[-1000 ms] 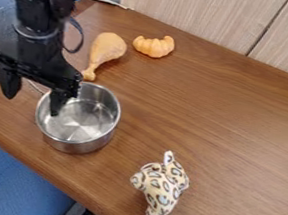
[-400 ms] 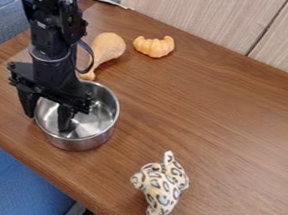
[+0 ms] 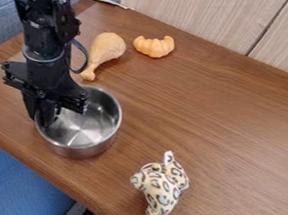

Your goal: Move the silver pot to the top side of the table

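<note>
We have the jaws drawn nearly together, pinching the rim of the silver pot (image 3: 89, 124), which sits just right of them on the tabletop (image 3: 226, 121). The carry to the top side remains. Above the jaws, the toy drumstick (image 3: 106, 48) crowds our way, the croissant (image 3: 154, 46) beyond; the spotted toy (image 3: 164, 187) lies lower right.

In the camera view, the end effector (image 3: 44, 118) gripped the pot (image 3: 87, 139) by its left rim on the bench (image 3: 237, 138). The drumstick (image 3: 107, 50) lay just beyond the pot, near the croissant (image 3: 154, 46), and the spotted toy (image 3: 162, 187) lay to the pot's lower right.
</note>
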You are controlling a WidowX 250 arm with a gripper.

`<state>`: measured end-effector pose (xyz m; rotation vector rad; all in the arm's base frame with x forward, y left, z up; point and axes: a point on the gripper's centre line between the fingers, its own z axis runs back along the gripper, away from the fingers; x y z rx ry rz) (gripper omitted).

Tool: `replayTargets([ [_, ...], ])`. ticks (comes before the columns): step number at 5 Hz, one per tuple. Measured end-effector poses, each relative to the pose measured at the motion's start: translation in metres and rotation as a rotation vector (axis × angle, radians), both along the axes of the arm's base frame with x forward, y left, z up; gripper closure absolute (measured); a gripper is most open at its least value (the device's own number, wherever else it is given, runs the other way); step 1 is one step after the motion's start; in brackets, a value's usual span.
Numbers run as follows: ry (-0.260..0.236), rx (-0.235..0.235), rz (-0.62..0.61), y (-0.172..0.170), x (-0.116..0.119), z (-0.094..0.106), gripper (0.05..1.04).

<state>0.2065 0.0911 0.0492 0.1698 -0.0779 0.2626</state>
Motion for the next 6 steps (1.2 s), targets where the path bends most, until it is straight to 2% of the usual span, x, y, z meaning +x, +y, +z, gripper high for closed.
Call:
replayTargets([
  [1, -0.016, 0.009, 0.005, 0.000, -0.002, 0.006, 0.983],
  [2, -0.024, -0.008, -0.020, -0.003, -0.004, 0.013, 0.995],
  [3, -0.017, -0.047, -0.032, -0.007, -0.007, 0.019, 0.999],
  [4, -0.065, -0.097, -0.027, -0.013, 0.004, 0.035, 0.999],
  [5, -0.105, -0.168, -0.042, -0.031, 0.022, 0.053, 0.999],
  [6, -0.159, -0.259, 0.012, -0.045, 0.050, 0.074, 0.999],
])
